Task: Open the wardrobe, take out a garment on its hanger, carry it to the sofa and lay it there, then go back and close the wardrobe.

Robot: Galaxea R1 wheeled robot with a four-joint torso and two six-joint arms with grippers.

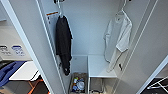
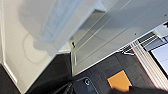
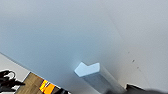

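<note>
The wardrobe [image 1: 85, 30] stands open in the head view, its left door [image 1: 32, 45] and right door [image 1: 150, 50] swung out towards me. Inside on the right hangs the garment [image 1: 118, 37], a white T-shirt, on its thin white hanger [image 1: 122, 10]. A black T-shirt [image 1: 63, 42] hangs on the left wall. In the left wrist view a white wardrobe panel [image 2: 105, 37] with a small black hook [image 2: 73, 44] lies close, beside a blurred pale shape [image 2: 55, 22]. The right wrist view faces a white panel [image 3: 62, 32] with a small white handle [image 3: 87, 69].
A white shelf [image 1: 98, 66] sits low in the wardrobe, with a basket of small items [image 1: 78, 83] on its floor. Blue upholstery [image 1: 7, 72] and a white table [image 1: 25, 71] lie left of the door. A white rack [image 1: 157, 83] stands right. An orange square [image 2: 120, 81] lies on the dark floor.
</note>
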